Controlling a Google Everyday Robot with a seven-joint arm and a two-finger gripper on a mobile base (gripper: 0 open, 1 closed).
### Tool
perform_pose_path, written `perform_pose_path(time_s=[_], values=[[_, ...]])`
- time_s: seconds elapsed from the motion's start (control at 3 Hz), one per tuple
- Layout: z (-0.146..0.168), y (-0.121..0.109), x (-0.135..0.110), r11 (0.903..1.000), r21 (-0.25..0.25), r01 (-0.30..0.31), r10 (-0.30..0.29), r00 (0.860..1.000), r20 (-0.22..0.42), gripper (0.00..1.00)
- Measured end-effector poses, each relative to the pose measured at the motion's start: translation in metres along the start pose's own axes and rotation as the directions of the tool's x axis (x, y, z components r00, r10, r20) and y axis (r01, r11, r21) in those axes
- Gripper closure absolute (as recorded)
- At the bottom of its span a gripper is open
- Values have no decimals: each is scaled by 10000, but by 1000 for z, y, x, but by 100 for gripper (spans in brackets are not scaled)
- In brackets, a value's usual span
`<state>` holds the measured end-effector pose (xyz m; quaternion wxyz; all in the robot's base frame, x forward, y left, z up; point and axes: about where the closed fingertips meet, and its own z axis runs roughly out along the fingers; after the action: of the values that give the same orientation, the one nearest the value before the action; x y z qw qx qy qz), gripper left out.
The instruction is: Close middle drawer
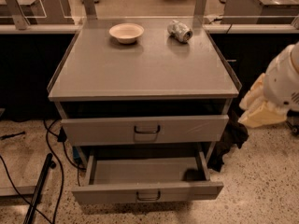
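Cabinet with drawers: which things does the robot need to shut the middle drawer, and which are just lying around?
For the job:
middle drawer, pulled out
gripper, right of the cabinet

Just lying about:
bowl, on top
crumpled silvery object, on top

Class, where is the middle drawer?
Low in the camera view, the middle drawer sticks out under the top drawer; the gripper hangs right of both.

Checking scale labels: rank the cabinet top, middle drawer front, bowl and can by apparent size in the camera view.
1. cabinet top
2. middle drawer front
3. bowl
4. can
The bowl and can sit farthest back, shrinking both. The claw hangs right of the cabinet.
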<state>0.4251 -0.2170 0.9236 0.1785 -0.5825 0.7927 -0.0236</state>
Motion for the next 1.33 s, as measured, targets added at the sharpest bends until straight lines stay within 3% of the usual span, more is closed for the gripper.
perform_pose_path(time_s=[0.33,0.67,1.0,1.33], values=[[47,23,23,9982,-409,-442,446,9990,86,87],[111,64,56,9837,-1526,-953,938,9954,-168,100],[111,64,56,9835,-1538,-949,933,9955,-181,100],[139,80,71,9806,-1737,-913,898,9958,-161,100]])
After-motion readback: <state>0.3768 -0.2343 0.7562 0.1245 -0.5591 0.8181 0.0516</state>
